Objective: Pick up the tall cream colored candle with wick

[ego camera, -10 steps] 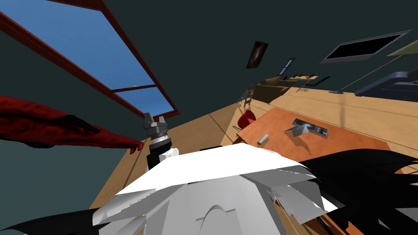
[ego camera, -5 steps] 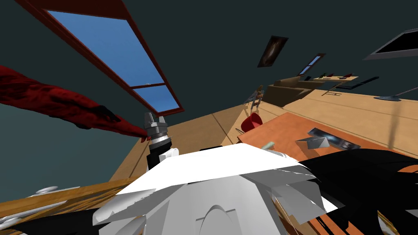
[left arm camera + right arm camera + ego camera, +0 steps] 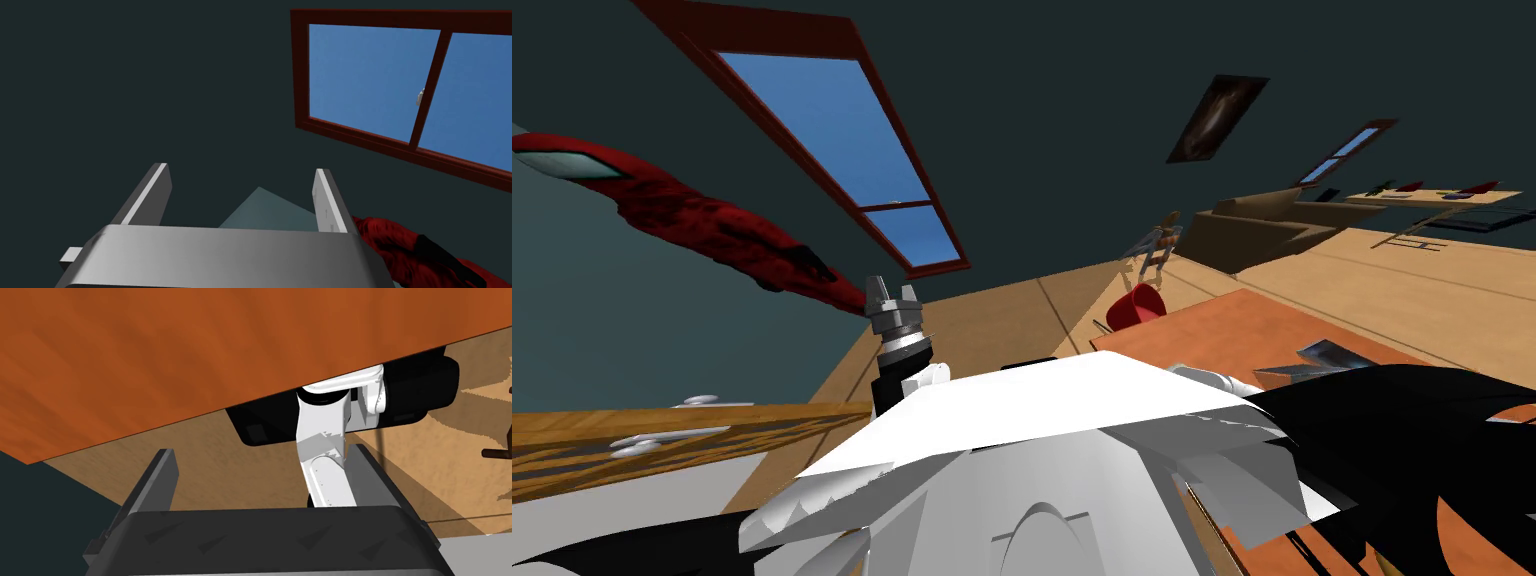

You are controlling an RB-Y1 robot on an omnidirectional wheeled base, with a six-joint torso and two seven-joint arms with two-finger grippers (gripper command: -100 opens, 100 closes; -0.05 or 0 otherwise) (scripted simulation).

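My left gripper [image 3: 891,288] is raised in front of my chest, pointing up at the dark wall, and its fingers [image 3: 159,175] stand open with nothing between them. My right gripper [image 3: 265,453] hangs low beside the orange table top [image 3: 200,348], also open and empty, looking along the table's edge to the wooden floor [image 3: 210,443]. In the head view the orange table top [image 3: 1232,330] lies at the right, with a grey folded thing [image 3: 1324,356] on it, partly behind my chest.
A red bin [image 3: 1134,305] stands at the table's far corner. A brown sofa [image 3: 1257,228] sits further back. A wooden top [image 3: 662,440] with pale flat items runs along the lower left. A red cloth shape [image 3: 712,230] hangs at the left wall.
I have turned left: the table slid right and down behind my chest. A small pale cylinder on it passed behind my chest's edge. The wooden top came in at lower left.
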